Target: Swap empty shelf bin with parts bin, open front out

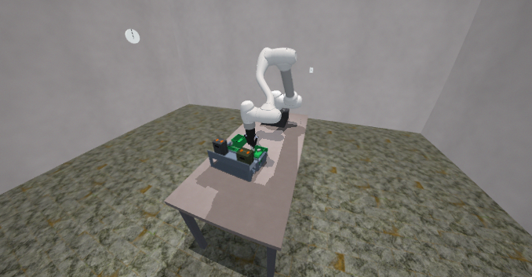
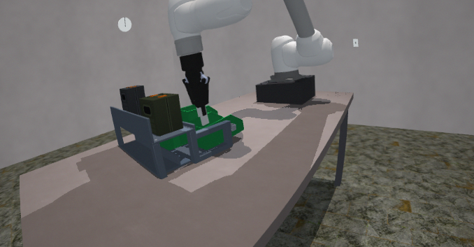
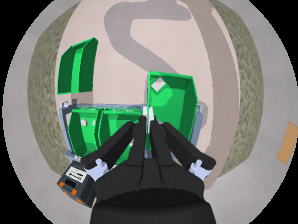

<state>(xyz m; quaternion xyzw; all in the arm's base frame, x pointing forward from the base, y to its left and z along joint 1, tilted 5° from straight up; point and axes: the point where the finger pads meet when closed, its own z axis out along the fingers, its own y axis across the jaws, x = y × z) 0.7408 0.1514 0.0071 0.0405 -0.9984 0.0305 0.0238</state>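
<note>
The green open bin with the parts [image 1: 259, 151] [image 2: 238, 123] [image 3: 175, 107] sits partly in the right-hand bay of the grey shelf [image 1: 231, 166] [image 2: 130, 124] in the wrist view. It is tilted, its front end raised and jutting past the shelf's front. A pale part [image 3: 158, 84] shows inside it near the front. My gripper [image 1: 252, 147] [image 2: 203, 116] [image 3: 147, 112] points down with its fingers together, apparently pinching that bin's left side wall. The empty green bin [image 1: 238, 140] [image 3: 77, 67] stands on the table [image 1: 251, 213], in front of the shelf's left end. The loaded bin's rear is hidden by the gripper.
Two other green bins [image 3: 82, 131] [image 3: 120, 125] occupy neighbouring shelf bays. A dark box [image 1: 220, 147] [image 2: 132, 99] [image 3: 76, 181] and an olive box [image 1: 244, 156] [image 2: 161, 114] stand on top of the shelf. The arm's black base [image 2: 284, 92] is farther along the table.
</note>
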